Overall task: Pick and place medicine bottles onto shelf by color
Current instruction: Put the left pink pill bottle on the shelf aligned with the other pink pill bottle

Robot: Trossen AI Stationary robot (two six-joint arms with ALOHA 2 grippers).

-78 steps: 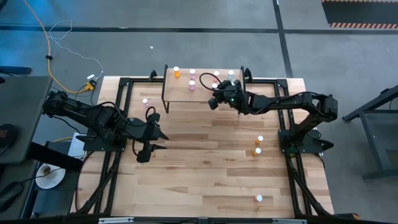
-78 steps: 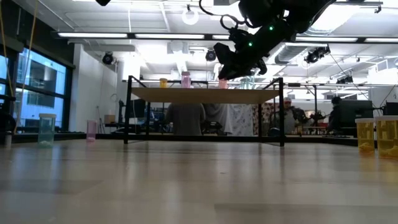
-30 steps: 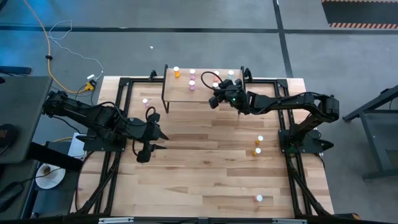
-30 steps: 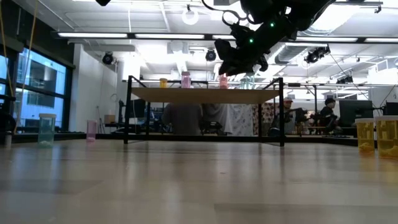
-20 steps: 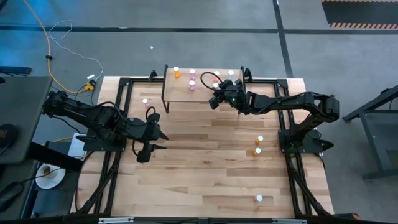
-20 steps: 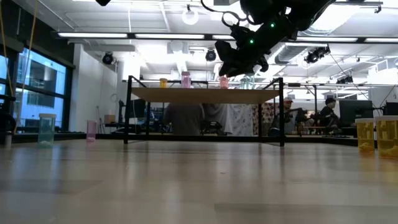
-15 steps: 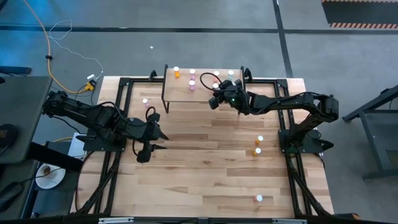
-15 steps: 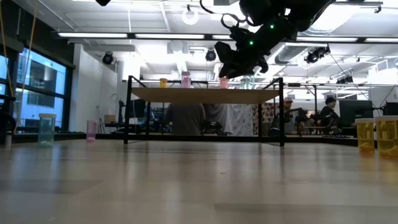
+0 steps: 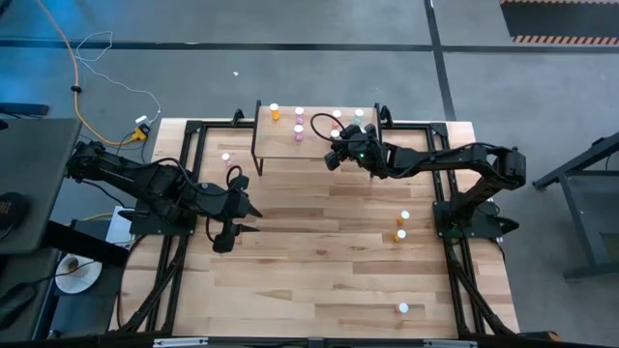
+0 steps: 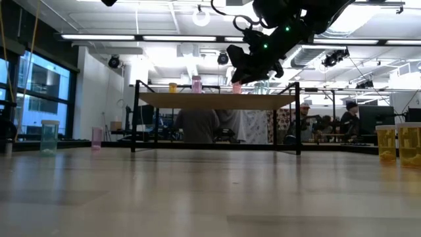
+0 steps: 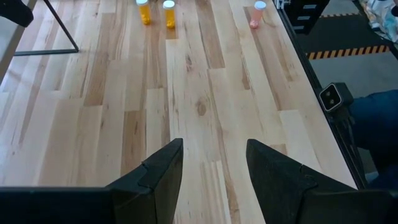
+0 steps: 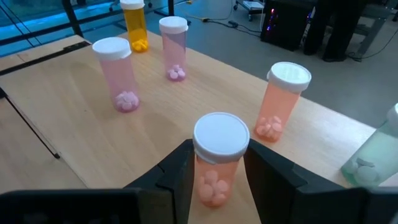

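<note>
The wooden table (image 9: 319, 280) takes up most of the floor here, and the shelf (image 9: 280, 147) stands at its far edge, a light-wood platform on thin black legs.

The right arm (image 9: 455, 159) reaches in from its base at the table's right side, stretched long and nearly level toward the shelf's right end. Its right gripper (image 12: 214, 180) hangs just above the shelf top — the jaws have opened around a red bottle (image 12: 217, 158) with a white cap, one finger on either side of the body, the bottle upright.

The left arm (image 9: 145, 188) is held high over the table's left side, its left gripper (image 11: 211, 165) pointing across bare boards with the jaws parted and nothing between them.

On the shelf around this bottle stand more bottles: a second red one (image 12: 281, 109) near it, two pink ones (image 12: 118, 74) further back, an orange one (image 12: 135, 25) at the far end, and a teal one (image 12: 376, 149) at the edge of sight.

Down on the table, two orange bottles (image 11: 155, 12) stand side by side near the right side, a pink one (image 11: 257, 14) further off — and a small one (image 9: 225, 157) sits left of the shelf.
</note>
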